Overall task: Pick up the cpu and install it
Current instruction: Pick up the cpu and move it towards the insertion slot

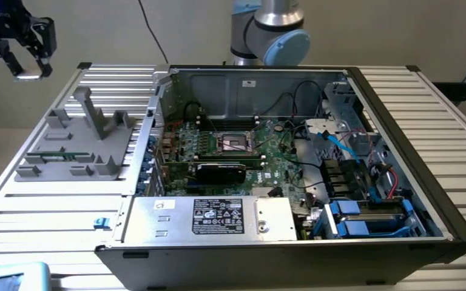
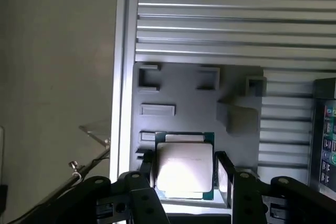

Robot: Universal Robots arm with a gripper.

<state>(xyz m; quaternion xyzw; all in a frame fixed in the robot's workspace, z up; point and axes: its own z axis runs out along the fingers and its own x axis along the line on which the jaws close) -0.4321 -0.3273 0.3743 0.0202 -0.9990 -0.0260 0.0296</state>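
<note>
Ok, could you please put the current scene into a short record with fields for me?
hand: raised in the air at the exterior view's far left, closed on the cpu
cpu: between the fingers, metal top facing the wrist camera
grey fixture: on the slatted table, below the hand
socket: on the board inside the open computer case, far from the hand
task state: cpu picked up, not installed

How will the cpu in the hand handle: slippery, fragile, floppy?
Probably stiff: the cpu looks flat, with no sag. Its shiny metal top suggests slickness, so the hand pinching its edges might slip. Thin, so likely light.
</note>
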